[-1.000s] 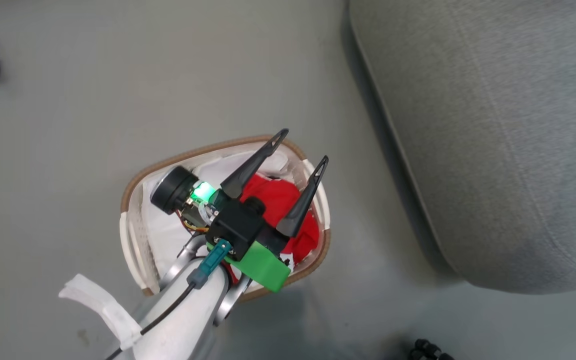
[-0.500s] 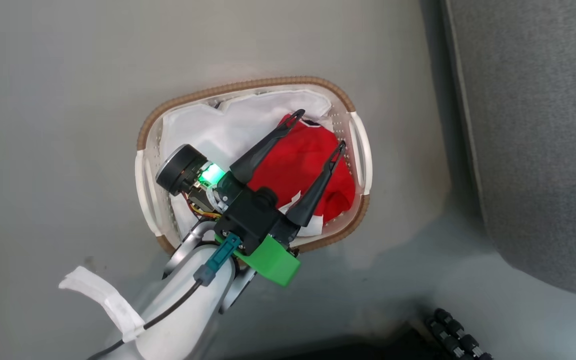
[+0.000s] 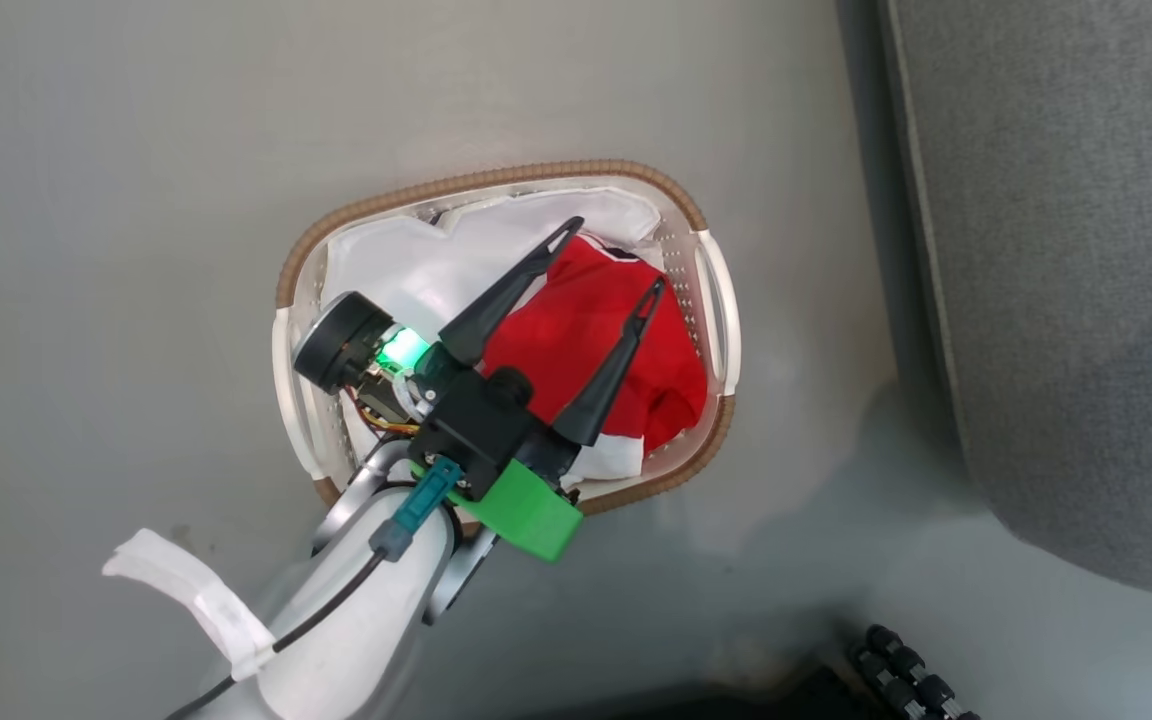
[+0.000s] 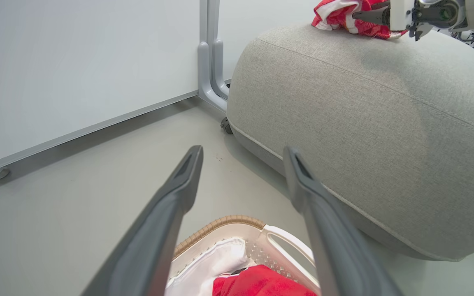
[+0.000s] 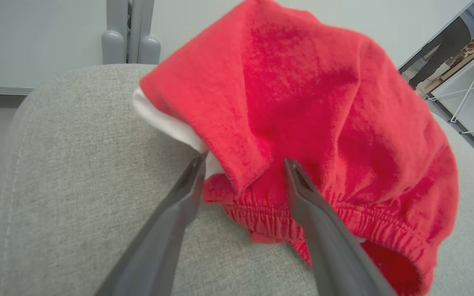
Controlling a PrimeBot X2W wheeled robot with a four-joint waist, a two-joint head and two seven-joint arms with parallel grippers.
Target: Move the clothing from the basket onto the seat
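Well, the left gripper [image 3: 616,252] hung directly over the basket [image 3: 496,180], its 2 dark fingers spread wide with nothing between them and the tips pointing toward the basket's far rim. Inside the basket, on the side nearer the seat [image 3: 1066,250], 1 red garment [image 3: 596,320] with a white edge lay bunched on a piece of white clothing [image 3: 406,270], which showed bare on the basket's opposite side. The left fingers looked to be above that garment rather than in it. The basket stood on the grey floor [image 3: 136,150], and the big grey seat sat close by on the robot's right of the basket, with a strip of floor between them. Up on the seat, well away from the basket, the right gripper [image 5: 243,161] had its 2 fingers parted about as wide as the left pair and clamped on nothing. A second red garment [image 5: 303,102], with a gathered elastic hem and white trim, lay heaped on the cushion, and 1 loose fold of it sat between the fingers. Beyond the basket stood a pale wall panel [image 4: 76,61].
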